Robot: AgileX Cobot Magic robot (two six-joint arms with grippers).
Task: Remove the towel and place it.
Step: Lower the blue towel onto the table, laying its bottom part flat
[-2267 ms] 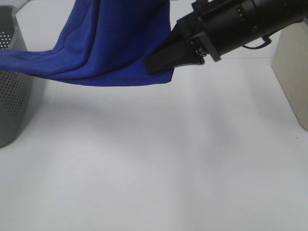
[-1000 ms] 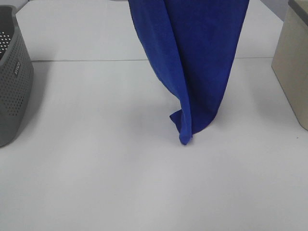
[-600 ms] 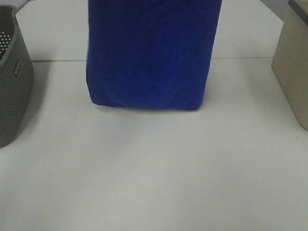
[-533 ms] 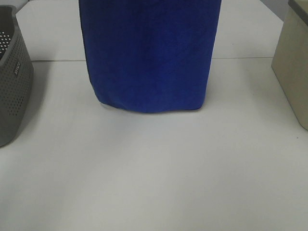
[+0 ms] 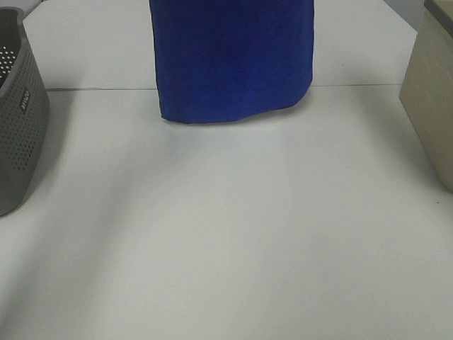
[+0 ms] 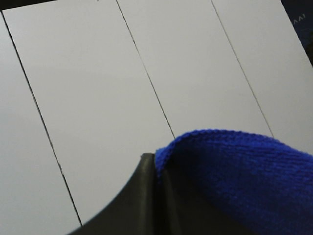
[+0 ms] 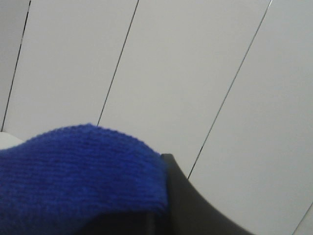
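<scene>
Two grippers share the load: the left gripper (image 6: 157,169) is clenched on one upper corner of the towel (image 5: 233,60), and the right gripper (image 7: 162,196) is clenched on the other, each with a fold of blue pile pinched between its black fingers. Holding it by both corners, set apart, is what makes the towel hang as a flat, open sheet and not a twisted rope, so it can be laid down smooth. In the high view it drops from above the frame, over the far middle of the table (image 5: 233,241), and its lower hem runs nearly level, a little higher toward the right. The hem seems to hang clear of the table, though that view does not settle it. The grippers themselves are out of the high view, which suggests the arms are raised to let the full length fall free. The basket (image 5: 18,127) stands at the left edge and the box (image 5: 432,92) at the right, both well apart from the towel. The bare table between them looks like the likely place to lay it, probably hem first.
</scene>
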